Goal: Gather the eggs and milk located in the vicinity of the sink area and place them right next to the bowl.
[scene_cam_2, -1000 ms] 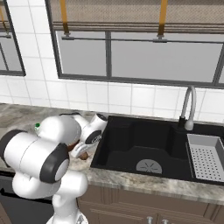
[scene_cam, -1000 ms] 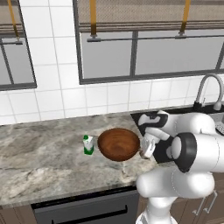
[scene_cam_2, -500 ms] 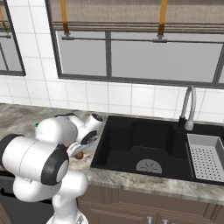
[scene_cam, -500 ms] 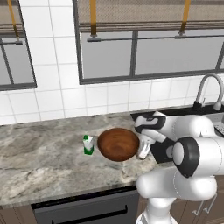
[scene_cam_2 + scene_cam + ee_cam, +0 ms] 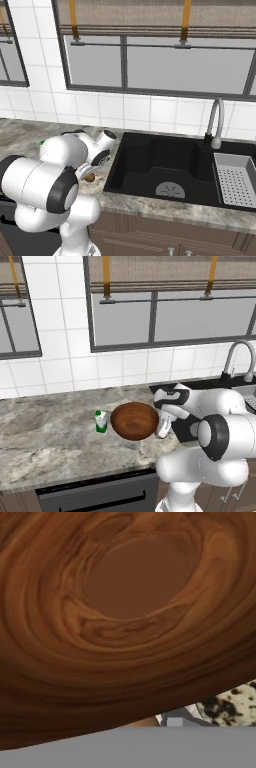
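One item — the milk carton (image 5: 101, 421) — already stands beside the wooden bowl (image 5: 135, 420), so we judge the egg (image 5: 90, 177) is being set down next to it — whether our jaws grip it we cannot tell.

White tile wall (image 5: 60, 363) w/ windows (image 5: 170, 318)
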